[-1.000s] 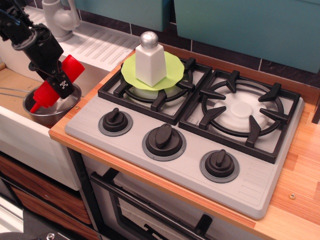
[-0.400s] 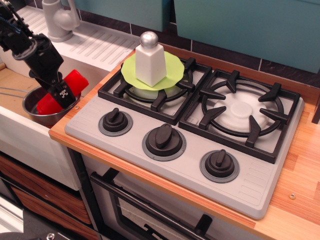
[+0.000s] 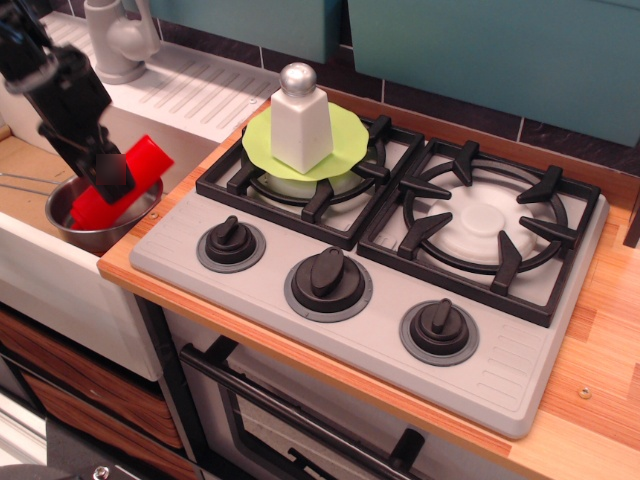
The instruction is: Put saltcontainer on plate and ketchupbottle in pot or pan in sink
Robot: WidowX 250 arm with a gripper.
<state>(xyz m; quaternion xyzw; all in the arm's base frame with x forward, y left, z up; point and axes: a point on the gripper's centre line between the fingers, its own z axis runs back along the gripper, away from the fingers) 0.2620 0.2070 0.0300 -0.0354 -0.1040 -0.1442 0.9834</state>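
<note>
The plain red plastic squeeze bottle lies tilted in the small shiny steel saucepan in the white sink. The black hand sits at its middle; I cannot tell whether it is pinching. The bottle is probably light, smooth and squashy; mid-body is the best hold.

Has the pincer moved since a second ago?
Yes. The pincer has drawn up and back toward the faucet, while the red bottle lies tilted in the steel pan in the sink.
</note>
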